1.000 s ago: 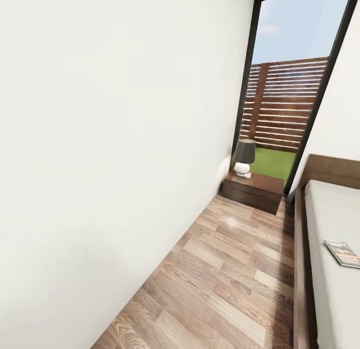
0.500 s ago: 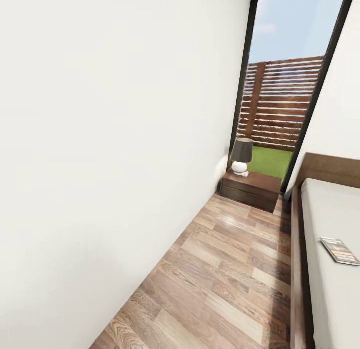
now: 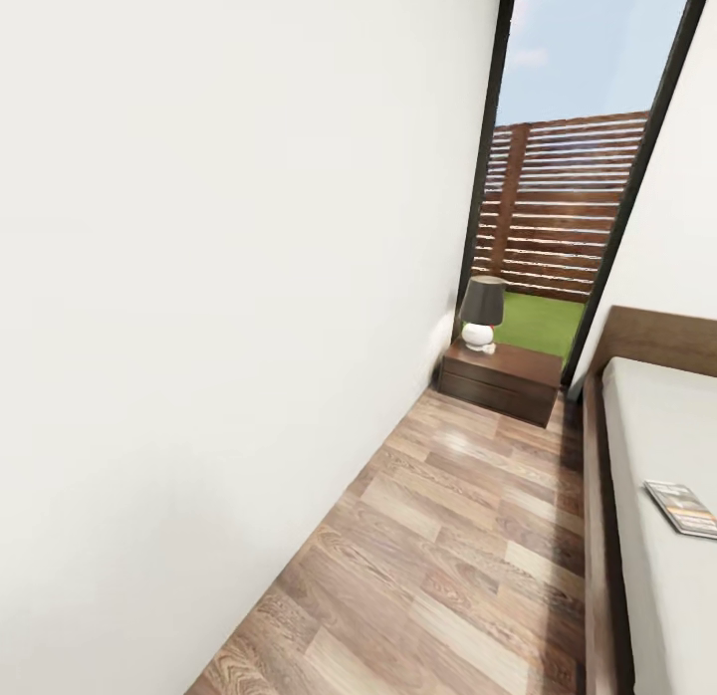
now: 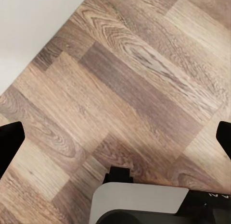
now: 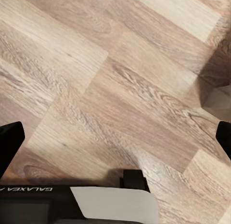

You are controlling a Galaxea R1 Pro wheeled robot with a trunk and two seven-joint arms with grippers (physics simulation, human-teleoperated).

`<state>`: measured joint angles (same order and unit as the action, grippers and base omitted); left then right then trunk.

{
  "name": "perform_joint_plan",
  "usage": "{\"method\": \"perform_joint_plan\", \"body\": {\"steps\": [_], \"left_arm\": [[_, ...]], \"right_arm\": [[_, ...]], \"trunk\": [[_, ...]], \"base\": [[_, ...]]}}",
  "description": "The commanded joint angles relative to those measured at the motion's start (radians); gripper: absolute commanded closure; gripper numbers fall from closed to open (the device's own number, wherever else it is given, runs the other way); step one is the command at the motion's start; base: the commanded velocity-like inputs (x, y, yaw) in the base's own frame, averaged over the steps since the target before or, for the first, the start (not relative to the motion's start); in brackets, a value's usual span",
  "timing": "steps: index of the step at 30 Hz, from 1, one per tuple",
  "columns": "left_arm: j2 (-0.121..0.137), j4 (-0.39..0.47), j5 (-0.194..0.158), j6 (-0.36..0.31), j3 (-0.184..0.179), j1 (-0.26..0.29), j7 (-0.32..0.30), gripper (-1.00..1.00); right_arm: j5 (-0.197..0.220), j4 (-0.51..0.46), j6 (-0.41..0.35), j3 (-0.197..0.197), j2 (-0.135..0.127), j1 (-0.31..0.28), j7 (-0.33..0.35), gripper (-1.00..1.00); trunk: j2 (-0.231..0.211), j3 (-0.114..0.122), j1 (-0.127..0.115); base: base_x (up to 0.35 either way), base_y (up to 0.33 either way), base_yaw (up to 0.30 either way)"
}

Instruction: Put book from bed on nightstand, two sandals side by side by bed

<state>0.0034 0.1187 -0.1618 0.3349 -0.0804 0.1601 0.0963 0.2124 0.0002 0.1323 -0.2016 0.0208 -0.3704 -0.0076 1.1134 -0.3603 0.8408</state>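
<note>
Closing on the book point(image 3: 682, 507) lying on the bed point(image 3: 657, 446)
Both end effectors point(image 4: 115, 137) point(image 5: 115, 140) spread apart, empty, over floor point(image 3: 458, 536); roll nearer the bed before reaching; nightstand point(image 3: 503, 376) waits ahead.

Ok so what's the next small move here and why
Probably roll forward and turn right toward the bed. The book lies flat on the mattress at the head view's right edge, and both end effectors, left and right, are open over bare floor.
</note>
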Motion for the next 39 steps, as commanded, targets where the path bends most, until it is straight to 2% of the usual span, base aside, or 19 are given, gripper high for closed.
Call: {"method": "perform_joint_plan", "body": {"steps": [1,12,39], "left_arm": [[0.0,0.0,-0.009,0.003,-0.009,0.001,0.003,-1.0],[0.0,0.001,-0.008,0.008,-0.009,0.001,0.003,-1.0],[0.0,0.001,-0.008,0.01,-0.01,0.001,0.003,-1.0]], "right_arm": [[0.01,0.001,0.004,-0.008,0.0,-0.001,-0.001,-1.0],[0.01,0.001,0.004,-0.009,0.001,-0.001,-0.001,-1.0],[0.01,0.001,0.004,-0.009,0.0,-0.001,-0.001,-1.0]], "trunk": [[0.001,-0.001,0.0],[0.001,0.001,0.0],[0.001,0.02,0.0]], "base": [[0.132,0.0,-0.04],[0.051,0.0,-0.165],[0.004,0.0,-0.251]]}}
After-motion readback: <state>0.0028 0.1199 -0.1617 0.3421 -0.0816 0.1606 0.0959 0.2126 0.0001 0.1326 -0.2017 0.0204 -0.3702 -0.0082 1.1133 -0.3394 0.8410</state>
